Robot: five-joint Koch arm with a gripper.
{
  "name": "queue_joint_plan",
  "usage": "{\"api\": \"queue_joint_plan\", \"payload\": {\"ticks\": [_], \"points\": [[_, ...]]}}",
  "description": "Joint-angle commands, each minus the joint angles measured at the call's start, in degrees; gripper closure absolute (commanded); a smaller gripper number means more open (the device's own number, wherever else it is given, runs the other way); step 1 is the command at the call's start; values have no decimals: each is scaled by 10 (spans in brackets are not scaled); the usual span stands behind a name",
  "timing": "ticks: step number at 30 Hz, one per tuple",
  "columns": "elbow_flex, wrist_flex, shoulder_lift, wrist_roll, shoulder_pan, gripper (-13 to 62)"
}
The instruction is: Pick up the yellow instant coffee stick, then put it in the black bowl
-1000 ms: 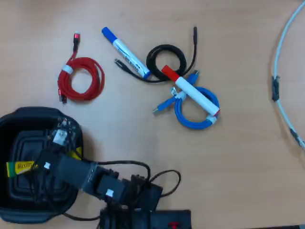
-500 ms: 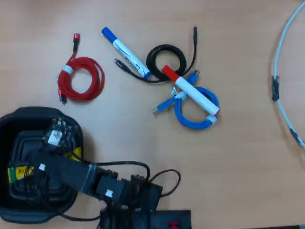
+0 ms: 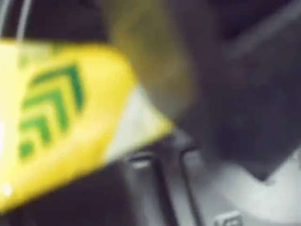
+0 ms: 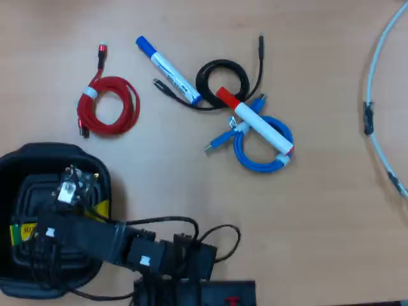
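The yellow instant coffee stick (image 3: 70,122) fills the left of the wrist view, blurred and very close, with green chevrons on it. In the overhead view its yellow end (image 4: 100,208) and green end (image 4: 15,232) stick out on either side of my gripper (image 4: 48,228). The gripper hangs over the black bowl (image 4: 38,153) at the bottom left and is part open at the stick's middle. The jaws themselves are hidden under the arm. The dark ribbed floor of the bowl (image 3: 160,197) shows blurred below the stick.
On the table beyond the bowl lie a red cable coil (image 4: 107,105), a blue-capped white marker (image 4: 169,71), a black cable coil (image 4: 220,76), a red-capped marker (image 4: 255,121) on a blue cable coil (image 4: 261,156), and a white cable (image 4: 376,127) at the right edge.
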Motion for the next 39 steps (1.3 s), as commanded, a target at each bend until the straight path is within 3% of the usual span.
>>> {"api": "queue_joint_plan", "payload": {"ticks": [1, 11, 17, 29, 39], "points": [[-65, 53, 9, 35, -12, 200], [-230, 108, 11, 37, -10, 198], [-230, 131, 44, 20, 91, 200], [-229, 129, 44, -376, 352, 203], [-126, 51, 50, -573, 517, 202]]}}
